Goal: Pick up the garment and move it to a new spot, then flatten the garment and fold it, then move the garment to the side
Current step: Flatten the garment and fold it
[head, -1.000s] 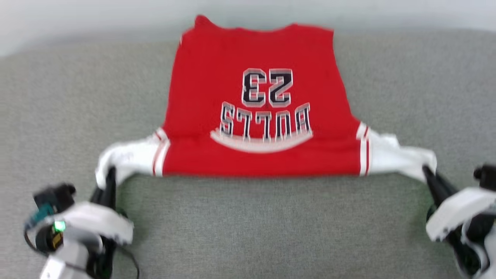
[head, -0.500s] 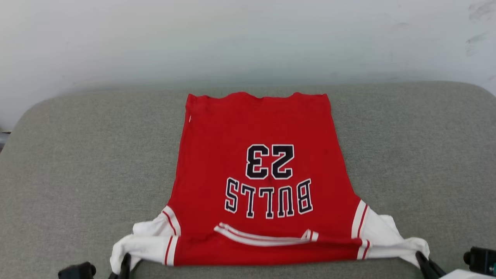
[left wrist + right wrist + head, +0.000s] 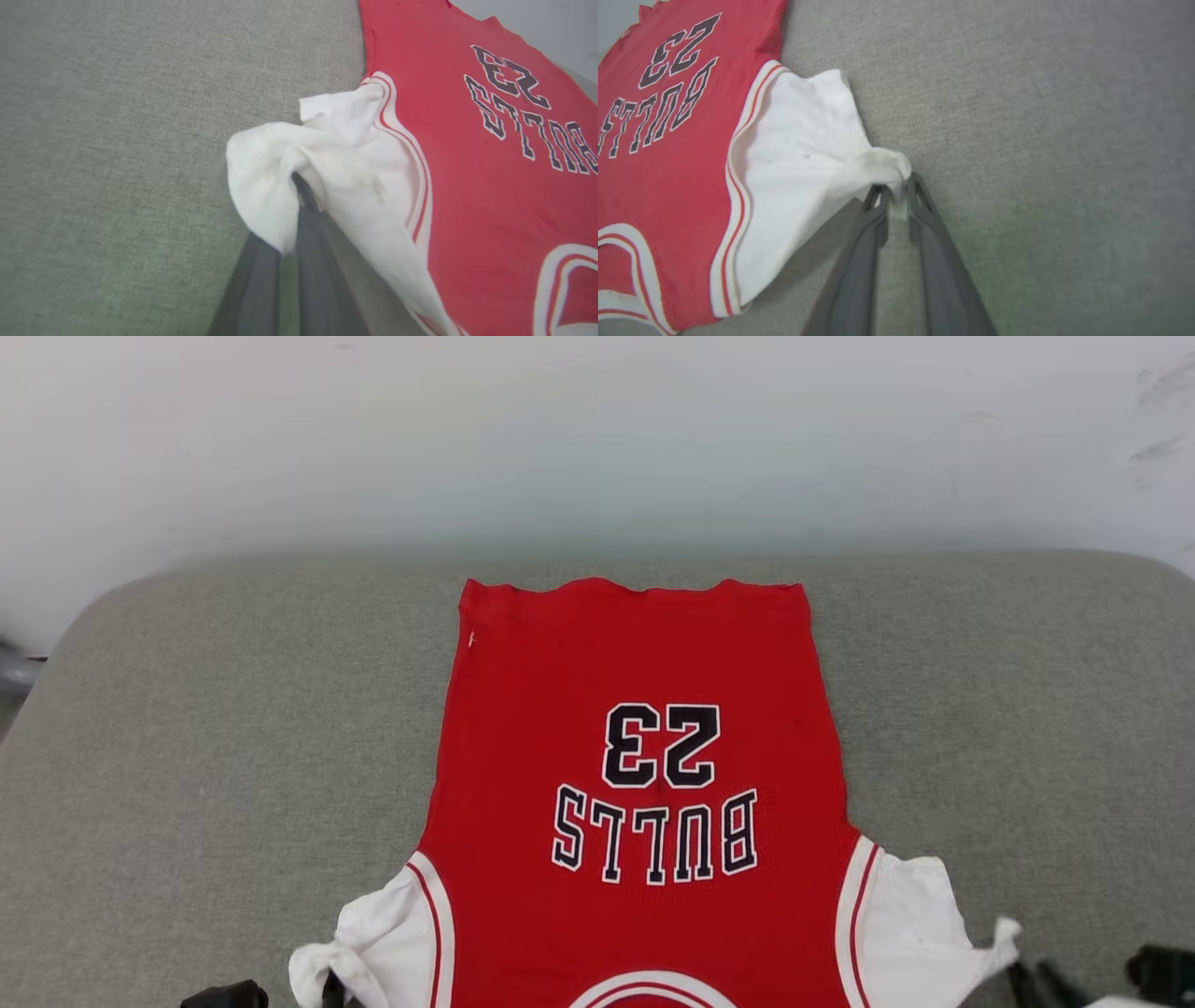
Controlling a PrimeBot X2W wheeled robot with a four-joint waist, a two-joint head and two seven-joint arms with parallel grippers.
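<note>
The garment [image 3: 635, 756] lies spread, print up, on the grey tabletop [image 3: 187, 709], with a white wall [image 3: 560, 448] behind. My left gripper [image 3: 299, 186] is clamped on its bunched white sleeve [image 3: 271, 154]. My right gripper [image 3: 896, 189] has its fingers slightly parted at the other sleeve's tip [image 3: 889, 163] (pinched or not, I cannot tell).

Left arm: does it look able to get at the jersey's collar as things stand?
Not yet, probably. The left gripper is pinched shut on the white sleeve of the jersey; it would have to let go first. The collar lies close by on flat red cloth, with nothing across the path.
</note>
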